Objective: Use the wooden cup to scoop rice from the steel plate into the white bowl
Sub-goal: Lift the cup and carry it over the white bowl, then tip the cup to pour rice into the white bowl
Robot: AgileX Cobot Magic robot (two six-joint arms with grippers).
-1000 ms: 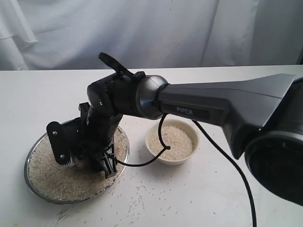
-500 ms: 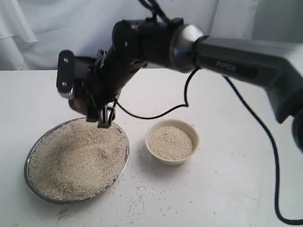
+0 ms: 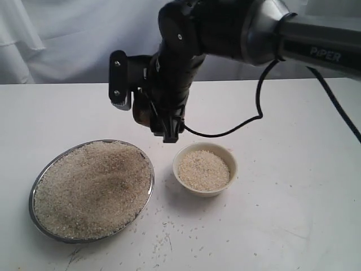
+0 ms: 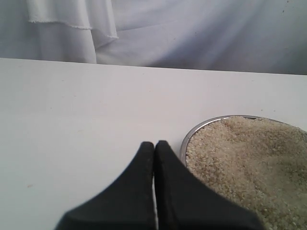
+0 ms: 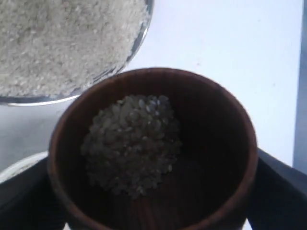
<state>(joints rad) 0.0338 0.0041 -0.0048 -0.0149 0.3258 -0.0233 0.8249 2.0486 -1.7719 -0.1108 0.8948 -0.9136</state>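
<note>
My right gripper (image 3: 144,113) is shut on the wooden cup (image 3: 140,117) and holds it in the air, above the gap between the steel plate (image 3: 39,175) and the white bowl (image 3: 205,151). In the right wrist view the wooden cup (image 5: 216,139) holds a small heap of rice (image 5: 132,143), with dark fingers (image 5: 280,194) on either side. More rice (image 3: 90,189) fills the plate, and the bowl also holds rice (image 3: 204,169). My left gripper (image 4: 154,144) is shut and empty, raised above the table.
Loose grains (image 3: 169,240) are scattered on the white table in front of the plate and bowl. A black cable (image 3: 248,121) hangs from the right arm behind the bowl. A white cloth (image 3: 67,39) is the backdrop.
The right arm lifted the cup out of the plate's rice, rose, and swung right toward the bowl. The plate's rice is now fully uncovered.
</note>
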